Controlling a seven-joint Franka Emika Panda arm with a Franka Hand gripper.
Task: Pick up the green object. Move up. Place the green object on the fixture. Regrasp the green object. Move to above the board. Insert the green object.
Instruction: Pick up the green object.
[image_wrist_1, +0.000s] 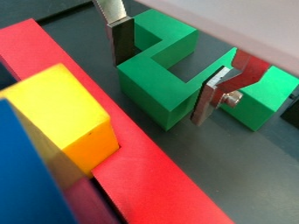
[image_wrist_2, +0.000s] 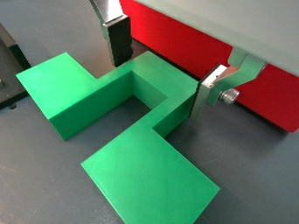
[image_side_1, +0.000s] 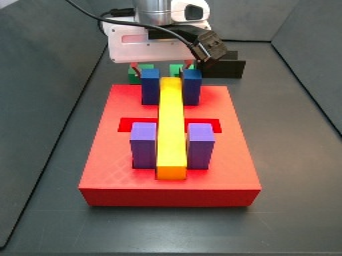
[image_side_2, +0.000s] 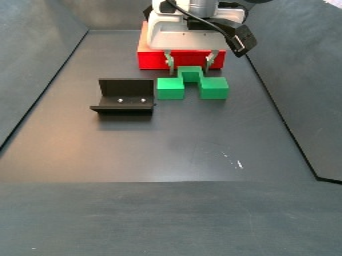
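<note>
The green object (image_wrist_1: 163, 66) lies flat on the dark floor just beside the board (image_wrist_1: 152, 175). In a side view the green object (image_side_2: 191, 87) sits beside the board (image_side_2: 151, 63) and the fixture (image_side_2: 123, 98). My gripper (image_wrist_1: 163, 86) is lowered over its central block, one silver finger (image_wrist_1: 121, 42) on each side. In a wrist view a thin strip of floor shows between a finger (image_wrist_2: 114, 42) and the green object (image_wrist_2: 70, 87), so the gripper (image_wrist_2: 159, 81) is open around the block. The piece rests on the floor.
The board (image_side_1: 107, 150) carries a long yellow bar (image_side_1: 171, 125), two purple blocks (image_side_1: 143, 145) and two dark blue blocks (image_side_1: 151, 85). The yellow bar's end (image_wrist_1: 70, 114) stands close beside the gripper. Dark walls enclose the floor.
</note>
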